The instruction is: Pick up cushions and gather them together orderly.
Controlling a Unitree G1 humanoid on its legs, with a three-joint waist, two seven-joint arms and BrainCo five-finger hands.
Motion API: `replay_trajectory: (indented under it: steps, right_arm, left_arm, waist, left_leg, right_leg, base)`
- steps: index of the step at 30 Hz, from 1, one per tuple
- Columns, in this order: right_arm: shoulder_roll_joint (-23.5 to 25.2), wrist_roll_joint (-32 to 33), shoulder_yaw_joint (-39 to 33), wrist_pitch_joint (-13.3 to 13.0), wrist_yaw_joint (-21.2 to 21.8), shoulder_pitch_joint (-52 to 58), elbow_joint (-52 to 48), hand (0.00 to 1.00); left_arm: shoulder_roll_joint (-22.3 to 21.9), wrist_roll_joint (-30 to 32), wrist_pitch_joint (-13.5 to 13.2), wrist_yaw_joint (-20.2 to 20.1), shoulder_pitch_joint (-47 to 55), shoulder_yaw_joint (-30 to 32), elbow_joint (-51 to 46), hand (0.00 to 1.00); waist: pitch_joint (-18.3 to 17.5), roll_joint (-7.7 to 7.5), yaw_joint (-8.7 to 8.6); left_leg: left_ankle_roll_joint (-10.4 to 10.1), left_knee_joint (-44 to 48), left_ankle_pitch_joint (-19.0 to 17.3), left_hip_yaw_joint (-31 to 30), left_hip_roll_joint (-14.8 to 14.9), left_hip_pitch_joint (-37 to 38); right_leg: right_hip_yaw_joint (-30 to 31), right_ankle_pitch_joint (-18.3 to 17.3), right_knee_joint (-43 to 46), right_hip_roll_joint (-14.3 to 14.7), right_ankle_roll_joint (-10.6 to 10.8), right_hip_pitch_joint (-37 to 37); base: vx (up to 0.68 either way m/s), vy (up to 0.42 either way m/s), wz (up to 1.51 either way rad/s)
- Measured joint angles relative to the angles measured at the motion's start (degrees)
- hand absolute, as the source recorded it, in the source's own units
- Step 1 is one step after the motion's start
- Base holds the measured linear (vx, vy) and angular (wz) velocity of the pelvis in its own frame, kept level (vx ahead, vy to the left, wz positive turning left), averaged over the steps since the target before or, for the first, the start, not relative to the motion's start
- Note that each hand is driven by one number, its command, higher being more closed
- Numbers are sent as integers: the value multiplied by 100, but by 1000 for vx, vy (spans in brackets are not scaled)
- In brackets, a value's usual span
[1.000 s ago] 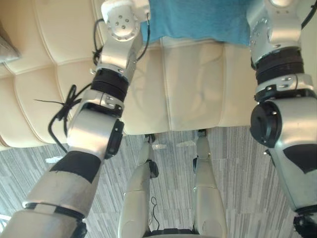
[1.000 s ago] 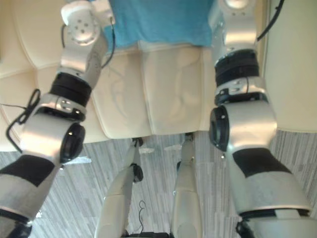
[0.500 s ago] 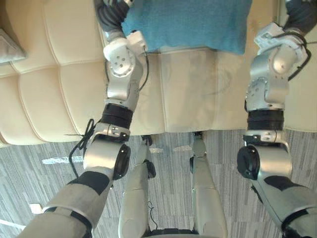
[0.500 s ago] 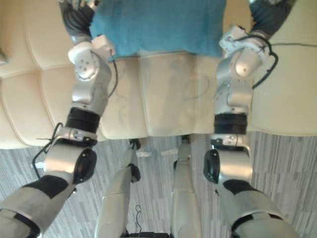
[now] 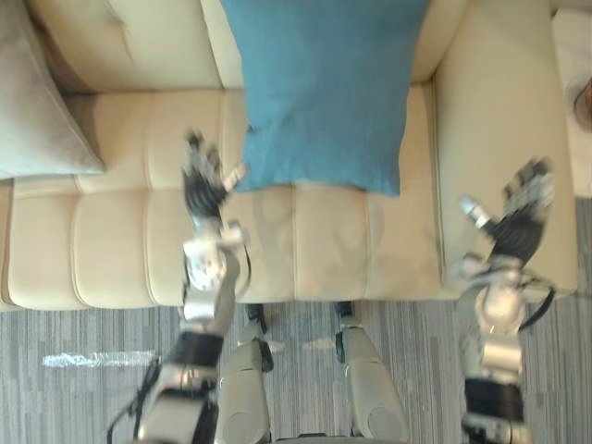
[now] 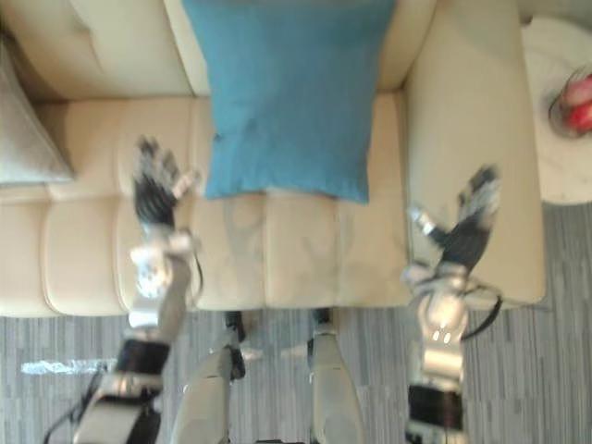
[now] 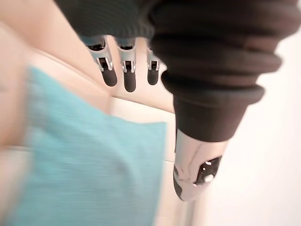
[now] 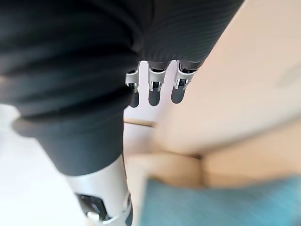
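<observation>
Two cushions are sitting on one cream sofa (image 5: 120,250). One blue cushion (image 5: 324,92) is leaning upright against the backrest near the right end, its lower edge resting on the seat. One grey cushion (image 5: 42,111) is lying at the sofa's far left end, well apart from the blue one. Both hands are hanging above the sofa, holding nothing. The left hand (image 5: 202,185) is hovering over the seat just beside the blue cushion's lower left corner, fingers straight and spread and thumb pointing toward that corner; whether the thumb is touching the fabric cannot be told. The right hand (image 5: 520,222) is floating over the front of the right armrest (image 5: 499,120), fingers likewise spread and relaxed, apart from the blue cushion. Beyond the armrest, one round white side table (image 6: 555,157) is carrying one glass bowl (image 6: 573,100) with something red inside.
</observation>
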Motion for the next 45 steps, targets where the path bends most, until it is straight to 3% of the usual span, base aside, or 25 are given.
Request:
replay_trajectory:
  steps: [4,6,13,23,26,28,29,30,31,33,34,36,37,38,39,40,44,45]
  right_arm:
    - [246,32,47,77,215,366,1184,0]
    - [352,108,41,168,320,476,2081,0]
    - [403,388,-341,381,517,472,3964,0]
    - [415,569,-611,502,602,274,4574,0]
    - [415,566,-513,507,547,90,4566,0]
    - [427,548,-344,510,518,14,4562,0]
    - [441,499,-301,516,505,-25,4545,0]
    - [474,455,-299,549,494,-118,4532,0]
    - [516,449,-276,574,488,-126,4554,0]
    - [520,445,-221,592,490,-123,4630,0]
    - [513,433,-153,594,490,-228,4742,0]
    - [491,387,-156,595,482,-424,4720,0]
    - [309,302,-182,598,416,-512,4707,0]
    - [310,291,-179,601,408,-513,4698,0]
    - [357,265,-174,601,403,-569,4618,0]
    - [403,239,-155,588,379,-626,4403,0]
    - [302,232,-127,498,339,-732,4294,0]
    - [262,234,-141,511,319,-612,4342,0]
  left_arm:
    - [-44,306,153,-223,562,40,863,0]
    - [-104,499,299,-321,615,220,1759,0]
    - [-91,948,528,-366,645,632,3369,0]
    - [79,1167,585,-459,509,729,3842,0]
    - [102,1166,595,-446,415,726,3843,0]
    - [146,1166,603,-444,203,725,3813,0]
    - [126,1166,605,-447,117,729,3758,0]
    - [95,1168,593,-450,72,770,3706,0]
    - [122,1166,597,-448,59,818,3629,0]
    - [171,1163,603,-436,127,848,3550,0]
    - [302,1162,617,-435,174,857,3563,0]
    - [264,1158,654,-437,175,915,3572,0]
    - [10,1152,656,-438,156,948,3582,0]
    - [10,1152,655,-439,131,954,3582,0]
    - [14,1147,660,-429,62,948,3582,0]
    - [-3,1146,666,-429,9,906,3572,0]
    - [-49,1148,682,-458,14,479,3574,0]
    - [-83,1148,698,-464,44,396,3578,0]
  waist:
    - [-423,10,26]
    - [-663,17,23]
    - [-873,24,-4]
    - [-986,-8,7]
    - [-973,-28,23]
    - [-915,-124,20]
    - [-921,-114,59]
    - [-879,-62,101]
    - [-871,-140,86]
    - [-965,-286,91]
    - [-1081,-514,119]
    - [-1065,-429,189]
    - [-1061,-268,372]
    - [-1022,-311,391]
    - [-943,-451,432]
    - [-905,-441,466]
    - [-638,45,400]
    - [-630,70,354]
  left_leg:
    - [-27,-70,-142,50,11,449]
    - [-38,-245,-136,100,8,702]
    - [-82,-586,-136,215,-29,1293]
    - [-74,-838,-142,349,-149,1488]
    - [-54,-805,-161,501,-95,1542]
    - [3,-541,-263,511,-53,1431]
    - [64,-409,-338,511,94,1312]
    - [84,-381,-343,566,220,1232]
    - [28,-222,-243,419,234,1174]
    - [28,-130,-201,315,200,1064]
    - [0,250,-180,196,226,682]
    - [-87,461,-223,69,229,342]
    - [127,217,-14,88,161,301]
    - [162,254,31,117,138,272]
    - [173,496,25,180,120,151]
    - [146,787,4,158,237,-67]
    - [-84,776,261,-104,710,-127]
    - [-136,453,252,-104,703,13]
  right_leg:
    - [-18,-116,-155,0,-18,450]
    - [-60,-142,-256,-29,-29,645]
    - [-56,-69,-711,-10,-10,1184]
    - [64,216,-1086,-64,61,1375]
    - [37,341,-864,9,67,1237]
    - [-104,419,-653,16,59,1124]
    - [-87,616,-827,69,166,1147]
    - [-162,413,-376,87,114,1037]
    - [-372,-381,1502,-17,204,821]
    - [-386,-498,2219,-159,374,915]
    - [-315,-546,2338,-219,472,917]
    - [-326,-504,2071,-51,511,850]
    - [-175,-832,1606,28,516,1126]
    - [-158,-913,1621,-13,490,1153]
    - [-137,-1183,1433,-111,357,1309]
    - [-292,-1383,990,-33,119,1475]
    - [-701,-1407,754,462,-226,1645]
    - [-842,-1378,799,465,-278,1645]
  base:
    - [106,-8,-7]
    - [95,1,-7]
    - [75,5,-9]
    - [67,15,-10]
    - [-27,1,-28]
    - [-92,-8,-9]
    - [-116,-12,-15]
    - [-124,-52,16]
    - [-78,-77,28]
    - [-65,-157,40]
    - [-85,-180,28]
    - [-162,-64,5]
    - [-180,41,-6]
    - [-129,49,-6]
    - [-193,-209,3]
    - [-221,-238,-8]
    - [-314,-206,4]
    - [-340,-177,53]
